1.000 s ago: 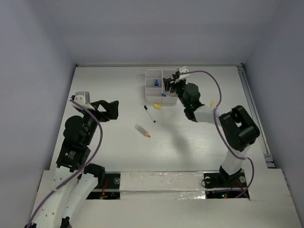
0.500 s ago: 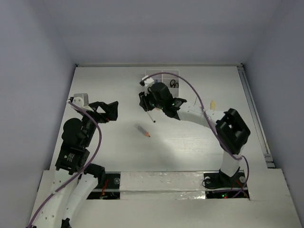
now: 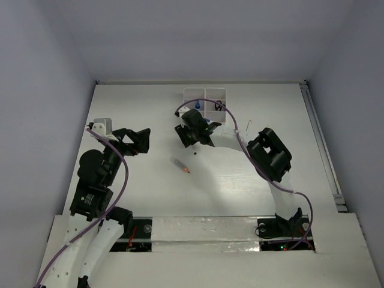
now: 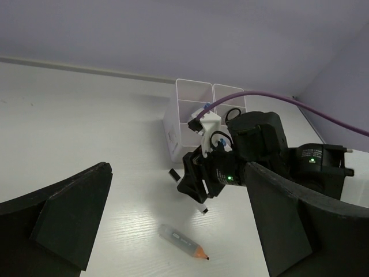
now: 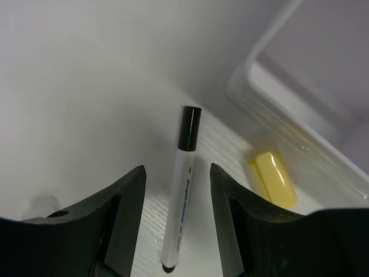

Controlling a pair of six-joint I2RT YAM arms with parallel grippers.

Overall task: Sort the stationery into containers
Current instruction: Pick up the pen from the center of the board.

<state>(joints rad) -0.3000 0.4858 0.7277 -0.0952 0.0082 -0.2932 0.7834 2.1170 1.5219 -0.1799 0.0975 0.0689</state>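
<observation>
A thin white pen with a black cap [image 5: 181, 202] lies on the table between the two fingers of my right gripper [image 5: 176, 173]. That gripper is open and its pads stand clear of the pen on both sides. From above, the right gripper [image 3: 191, 135] covers most of the pen, whose tip [image 3: 195, 152] pokes out. A yellow eraser [image 5: 273, 178] lies beside the white compartment tray [image 5: 300, 133]. The tray [image 3: 205, 96] holds a blue-capped item [image 3: 198, 105] and black scissors [image 3: 219, 107]. My left gripper [image 3: 139, 139] hovers open and holds nothing at the left.
A grey stubby pencil-like item with an orange tip [image 3: 180, 165] lies on the table in front of the right gripper, also in the left wrist view as the grey item [image 4: 183, 241]. The purple cable [image 3: 231, 123] arcs over the right arm.
The right arm swung left from above the tray to the black-capped pen and now straddles it. The left arm has not moved.
</observation>
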